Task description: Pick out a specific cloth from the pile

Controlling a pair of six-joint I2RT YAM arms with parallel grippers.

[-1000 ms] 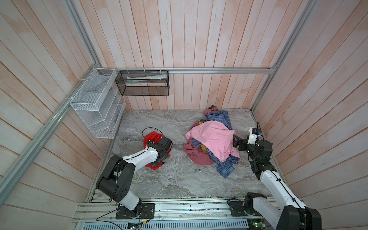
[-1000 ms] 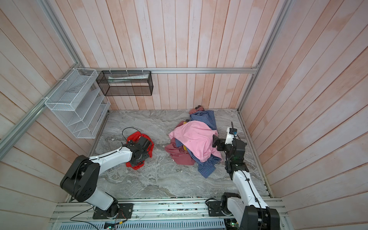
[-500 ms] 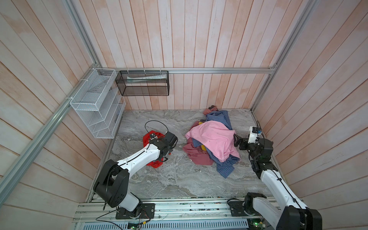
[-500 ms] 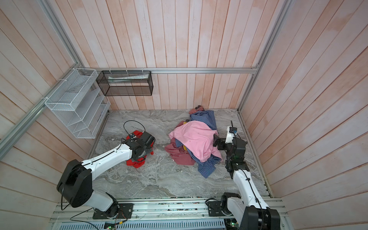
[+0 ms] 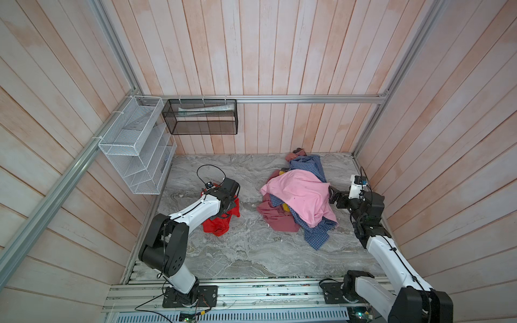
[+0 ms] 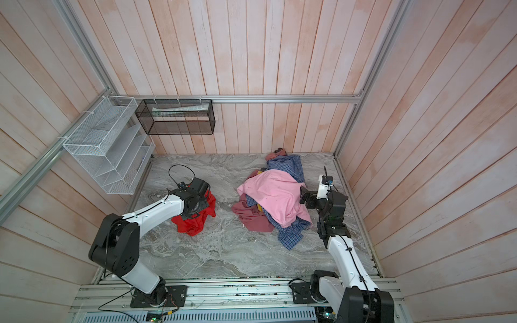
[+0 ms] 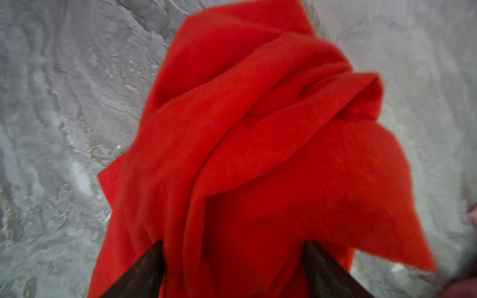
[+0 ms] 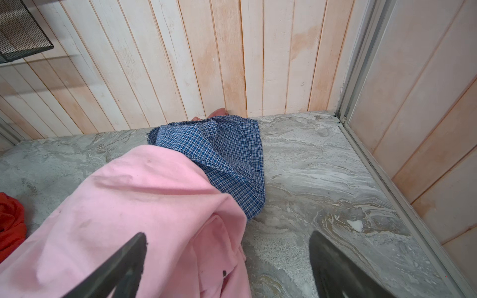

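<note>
Both pincers stand open. In a top view, the cloth (image 5: 216, 226) lies beneath the left pincer (image 5: 228, 207), well apart from the pile (image 5: 299, 195). Left wrist: the cloth sits between spread jaws, ungripped; recommend withdrawing straight up. Right wrist: right pincer (image 8: 227, 234) beside the pile.

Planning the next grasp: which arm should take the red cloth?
Left, most likely. The left claw, open, hangs right over the cloth, which lies apart from the pile. The right claw, also open, sits at the pile's right side.
</note>
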